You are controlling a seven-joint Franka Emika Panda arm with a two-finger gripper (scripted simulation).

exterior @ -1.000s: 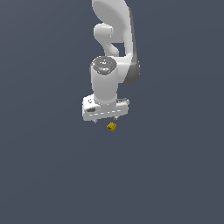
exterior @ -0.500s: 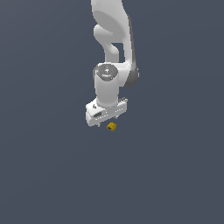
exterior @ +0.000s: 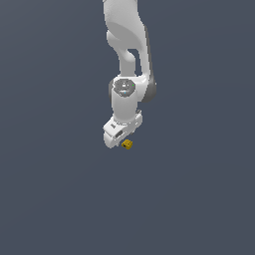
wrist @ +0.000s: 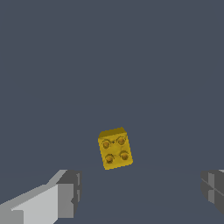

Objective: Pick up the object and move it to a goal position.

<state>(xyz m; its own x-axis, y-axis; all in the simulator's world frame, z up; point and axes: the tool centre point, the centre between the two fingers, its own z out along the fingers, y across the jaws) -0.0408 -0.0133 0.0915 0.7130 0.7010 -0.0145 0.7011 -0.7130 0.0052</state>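
- The jaws of the white gripper (wrist: 140, 192) stand spread wide and released, grasping nothing; grey fingertips (wrist: 72, 188) show at either side in the wrist view.
- The yellow four-studded brick (wrist: 115, 148) lies on the dark grey bench (exterior: 60, 189), between and ahead of them, untouched.
- In the exterior view, the brick (exterior: 127, 144) sits just beside the gripper (exterior: 121, 133), toward the exterior view's right.

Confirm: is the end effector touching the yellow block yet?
Apart. The wrist view shows the end effector open, bare floor between its fingers and the yellow block.
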